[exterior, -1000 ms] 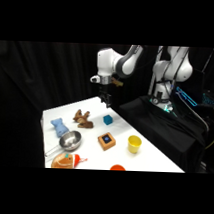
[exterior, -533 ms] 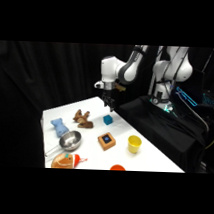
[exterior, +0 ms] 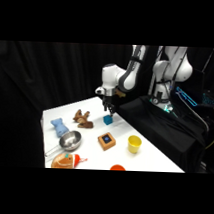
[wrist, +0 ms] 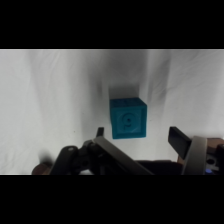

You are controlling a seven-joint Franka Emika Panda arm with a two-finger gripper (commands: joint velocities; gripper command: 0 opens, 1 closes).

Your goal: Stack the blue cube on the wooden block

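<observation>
1. So, the white arm is reaching in from the upper right, and its fingers (exterior: 108,111) are hanging just above the blue cube (exterior: 108,119), near the far edge of the white desk (exterior: 54,115).
2. From the wrist camera, the blue cube (wrist: 128,118) is sitting flat on the desk (wrist: 50,100), with a round dimple showing on the face pointing at the camera.
3. The fingers (wrist: 137,136) are spread apart here: one dark tip is showing to the left of the cube's lower edge and the other well off to its right. They aren't touching the cube or gripping anything.
4. The wooden block (exterior: 107,140) is lying closer to the camera than the cube, well apart from it, with its dark blue patch facing up. Nothing is sitting on it.
5. A yellow cup (exterior: 134,143) is standing just to the right of that block.
6. A brown soft toy (exterior: 82,118) is lying left of the cube, and a light blue soft toy (exterior: 59,126) is sitting further left, near the desk's edge.
7. A metal bowl (exterior: 70,140) is resting in front of the blue toy, with something orange (exterior: 65,160) below it at the near edge. I can't tell what that orange thing is.
</observation>
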